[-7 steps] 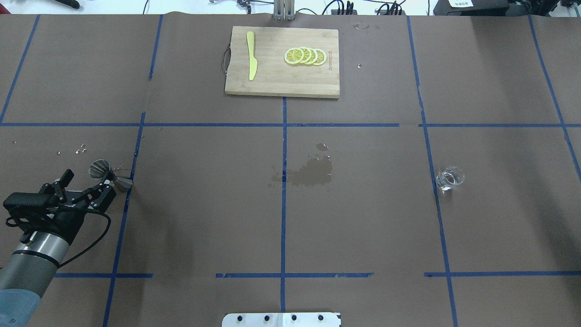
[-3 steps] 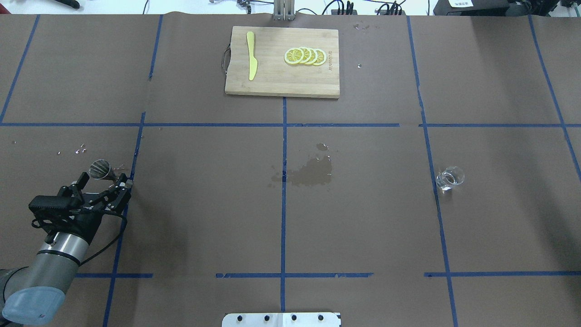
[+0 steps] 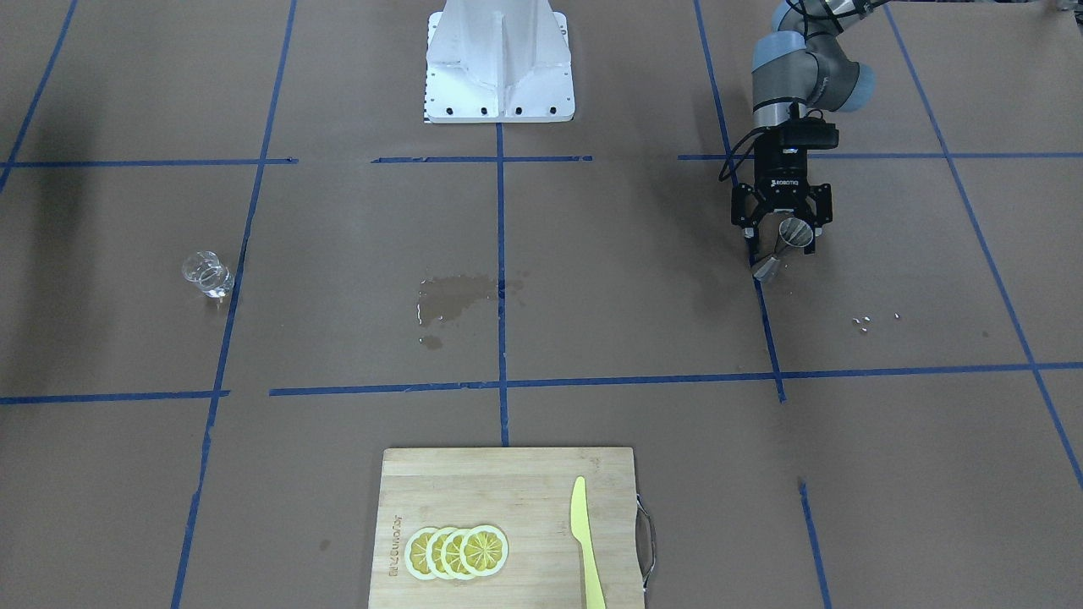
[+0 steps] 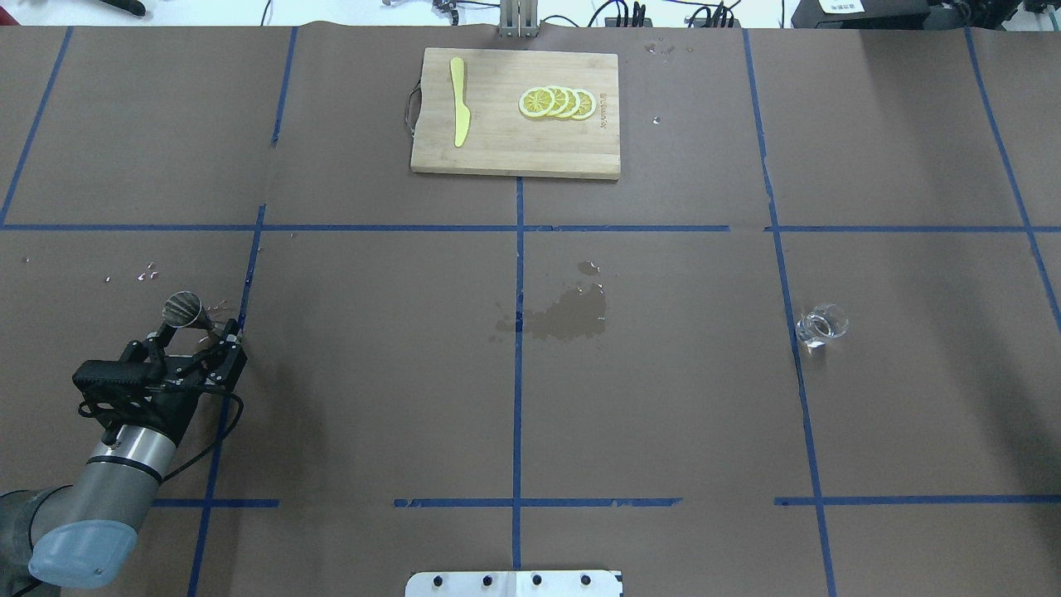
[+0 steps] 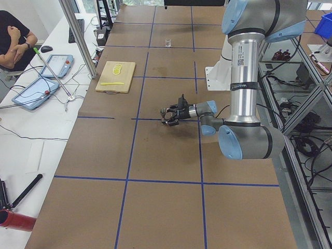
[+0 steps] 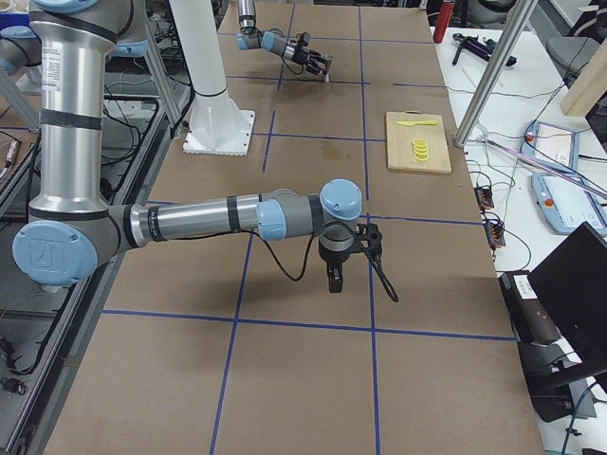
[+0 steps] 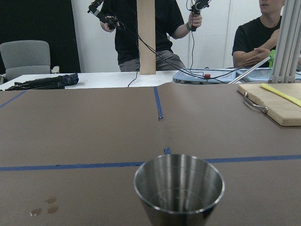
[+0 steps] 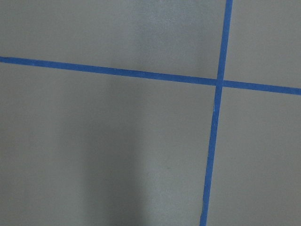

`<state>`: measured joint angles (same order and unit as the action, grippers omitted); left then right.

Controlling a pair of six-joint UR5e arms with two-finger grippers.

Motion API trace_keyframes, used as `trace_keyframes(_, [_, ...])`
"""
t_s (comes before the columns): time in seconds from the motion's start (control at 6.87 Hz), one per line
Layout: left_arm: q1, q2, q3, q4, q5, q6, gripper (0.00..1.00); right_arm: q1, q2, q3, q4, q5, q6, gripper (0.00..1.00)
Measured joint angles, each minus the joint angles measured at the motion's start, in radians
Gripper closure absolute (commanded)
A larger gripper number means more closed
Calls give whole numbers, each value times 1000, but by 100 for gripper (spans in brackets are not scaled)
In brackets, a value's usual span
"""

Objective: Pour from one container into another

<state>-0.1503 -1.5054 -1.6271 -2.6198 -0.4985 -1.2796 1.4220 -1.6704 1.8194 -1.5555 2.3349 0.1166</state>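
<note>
Left gripper, jaws apart, is straddling the upright jigger, apparently preparing to clamp it for receiving the pour from the distant glass cup.

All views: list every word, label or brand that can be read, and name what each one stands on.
"ROBOTIQ": white print on the black body of the left gripper.
Burnt-in stamp by the short edge of the cutting board, opposite its handle: too blurred to read.
Printed label on the upright part of the left arm, exterior left view: too small to read.
No other text is legible.
</note>
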Motion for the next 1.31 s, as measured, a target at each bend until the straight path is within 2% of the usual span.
trace_keyframes(0.29, [0, -6, 14, -2, 0, -5, 41, 0, -1, 0, 0, 1, 0, 0])
trace_keyframes(0.58, [0, -7, 19, -2, 0, -12, 49, 0, -2, 1, 0, 1, 0, 0])
trace_keyframes(1.02, [-1, -7, 16, -2, 0, -14, 49, 0, 0, 2, 0, 0, 0, 0])
trace_keyframes(1.16, [-1, -7, 16, -3, 0, -14, 52, 0, 0, 2, 0, 1, 0, 0])
trace_keyframes(1.31, [-1, -7, 16, -3, 0, -14, 59, 0, 1, 2, -1, 0, 0, 0])
